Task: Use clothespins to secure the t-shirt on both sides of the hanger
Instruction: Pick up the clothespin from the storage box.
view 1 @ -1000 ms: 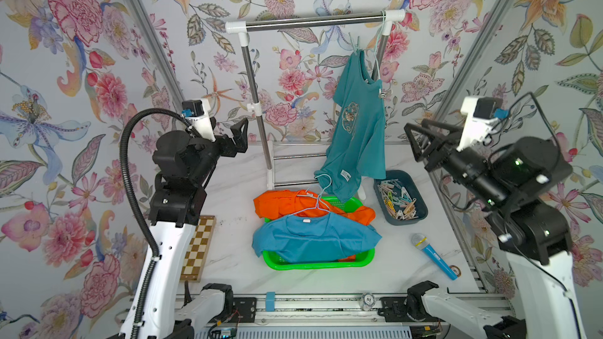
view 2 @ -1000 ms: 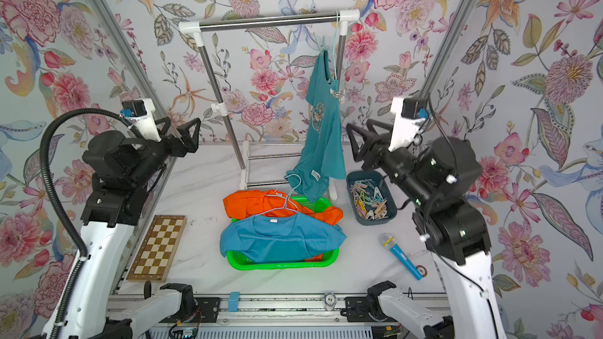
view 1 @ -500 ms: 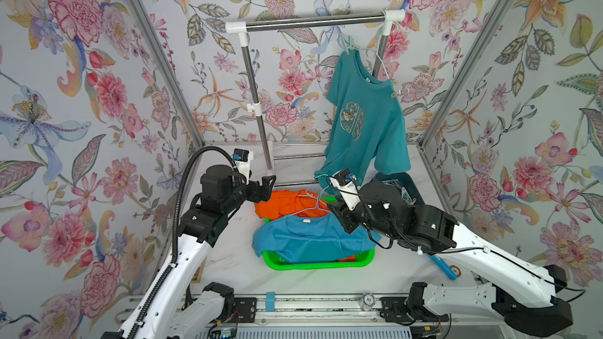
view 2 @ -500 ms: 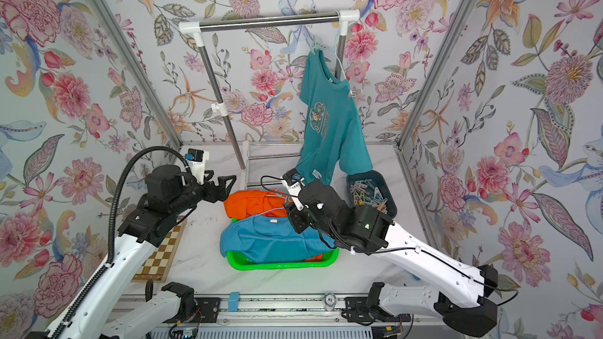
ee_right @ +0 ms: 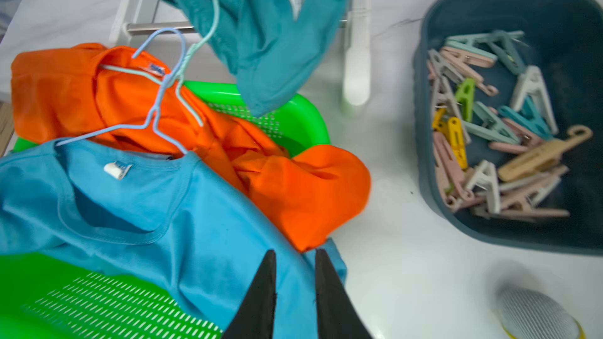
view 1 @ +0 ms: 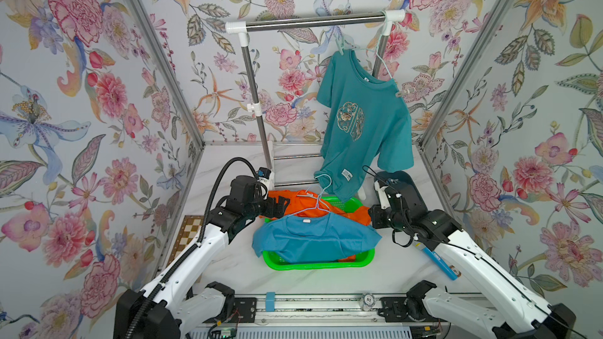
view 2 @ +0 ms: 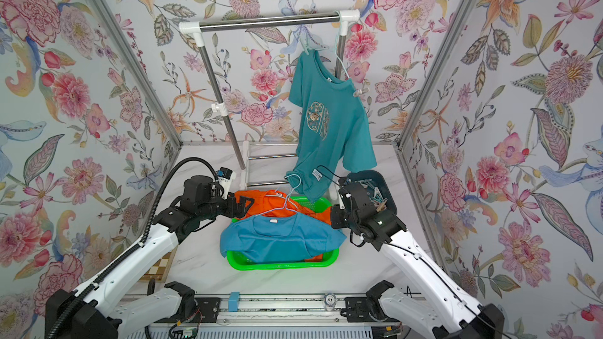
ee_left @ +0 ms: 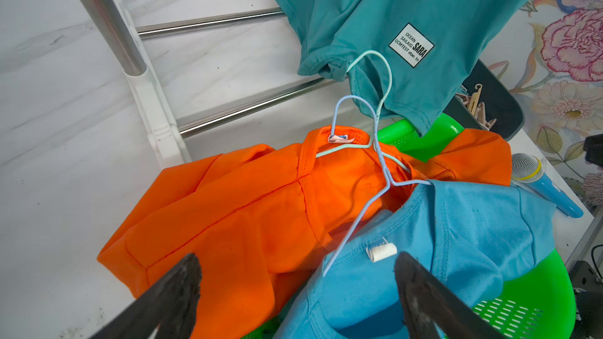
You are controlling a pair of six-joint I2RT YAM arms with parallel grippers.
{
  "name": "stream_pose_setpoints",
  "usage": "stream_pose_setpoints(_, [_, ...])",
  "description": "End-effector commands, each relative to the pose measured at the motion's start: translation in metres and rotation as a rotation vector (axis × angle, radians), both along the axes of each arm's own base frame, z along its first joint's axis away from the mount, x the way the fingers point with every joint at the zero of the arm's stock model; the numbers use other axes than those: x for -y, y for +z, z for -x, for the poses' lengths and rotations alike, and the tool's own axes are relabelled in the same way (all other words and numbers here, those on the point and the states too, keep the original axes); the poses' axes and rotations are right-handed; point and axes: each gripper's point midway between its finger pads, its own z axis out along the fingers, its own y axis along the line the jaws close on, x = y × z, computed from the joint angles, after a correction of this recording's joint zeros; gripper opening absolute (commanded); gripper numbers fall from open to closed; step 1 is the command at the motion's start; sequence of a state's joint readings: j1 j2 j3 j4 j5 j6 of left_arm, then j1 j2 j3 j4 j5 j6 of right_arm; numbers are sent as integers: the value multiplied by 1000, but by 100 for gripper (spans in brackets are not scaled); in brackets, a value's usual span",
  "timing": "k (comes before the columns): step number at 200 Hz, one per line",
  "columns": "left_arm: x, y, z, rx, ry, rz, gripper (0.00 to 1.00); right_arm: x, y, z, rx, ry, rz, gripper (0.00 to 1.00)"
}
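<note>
**Light clips, limp cloth: where to take hold**

Nearest, the left gripper (ee_left: 297,256) stands spread wide and empty over the blue t-shirt (ee_left: 456,223). That shirt lies on a thin wire hanger (ee_left: 355,233), on top of an orange t-shirt (ee_left: 244,207) in the green basket (view 1: 313,265). The right gripper (ee_right: 295,252) hovers at the blue shirt's edge, its jaws drawn close with a slim gap and nothing between them.

Just beyond, on the robot's right, the clothespins (ee_right: 489,132) lie jumbled in a dark blue tub (ee_right: 424,60). They look light, stiff and probably slick, and they may snag on one another. It seems best to pinch a single top one across its two handle legs, which should also open its mouth.

The cloth is soft and will likely slide and sag on thin wire, so the shoulder line over the wire looks like the place to clip.

Farthest, a teal t-shirt (view 1: 362,119) hangs from the rail (view 1: 313,22), with a pale clip (view 1: 340,47) at one shoulder and a beige clip (view 1: 403,92) at the other.
</note>
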State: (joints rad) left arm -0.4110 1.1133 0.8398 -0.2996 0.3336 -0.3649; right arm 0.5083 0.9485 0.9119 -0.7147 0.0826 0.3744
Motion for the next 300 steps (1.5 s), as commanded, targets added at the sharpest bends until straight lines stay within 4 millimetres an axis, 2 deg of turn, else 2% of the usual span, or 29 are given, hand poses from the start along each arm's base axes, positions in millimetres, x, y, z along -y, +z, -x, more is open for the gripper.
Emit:
stream_pose_setpoints(1, [19, 17, -10, 61, -30, 2, 95, 39, -15, 3, -48, -187, -76, 26])
stream_pose_setpoints(35, [43, 29, -19, 105, -67, 30, 100, 90, -41, -9, -133, -360, -159, 33])
stream_pose_setpoints(53, [51, 31, -25, 112, -76, 46, 100, 111, -52, -22, -164, -424, -187, 48])
stream_pose_setpoints(71, [55, 30, -31, 114, -78, 44, 100, 124, -59, -41, -171, -459, -201, 54])
stream_pose_setpoints(123, [63, 26, -40, 108, -93, 37, 100, 139, -83, -107, -218, -435, -154, 52])
stream_pose_setpoints(134, [64, 24, -42, 105, -93, 32, 100, 144, -90, -118, -236, -432, -129, 49])
stream_pose_setpoints(158, [66, 21, -45, 95, -89, 33, 100, 166, -91, -149, -228, -463, -37, 46])
stream_pose_setpoints(183, [66, 17, -48, 87, -84, 29, 100, 184, -97, -170, -234, -492, 51, 54])
stream_pose_setpoints(226, [69, 10, -53, 72, -85, 19, 100, 189, -118, -188, -284, -470, 149, 56])
stream_pose_setpoints(287, [73, 5, -58, 60, -95, 2, 100, 167, -160, -186, -378, -425, 135, 56])
stream_pose_setpoints(300, [73, 4, -59, 59, -95, -3, 100, 161, -168, -187, -387, -411, 127, 53])
